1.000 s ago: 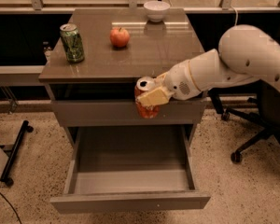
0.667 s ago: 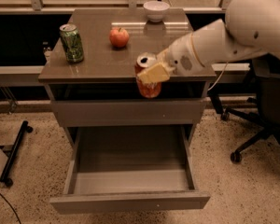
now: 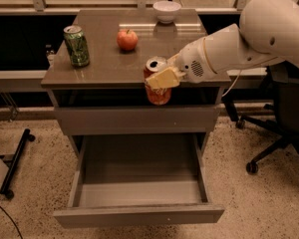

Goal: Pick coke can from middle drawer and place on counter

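The cream two-finger gripper [image 3: 162, 78] is clamping the small red coke can [image 3: 158, 96] at the glossy grey-brown counter's [image 3: 104, 66] six o'clock edge. The can's base is hanging just above the slab's height and is clear of that lip.

The pale pincer [image 3: 158, 78], at the front edge of the glossy grey-brown surface [image 3: 109, 66], covers the small red soda can [image 3: 158, 96] mid-height; its far finger is hidden.
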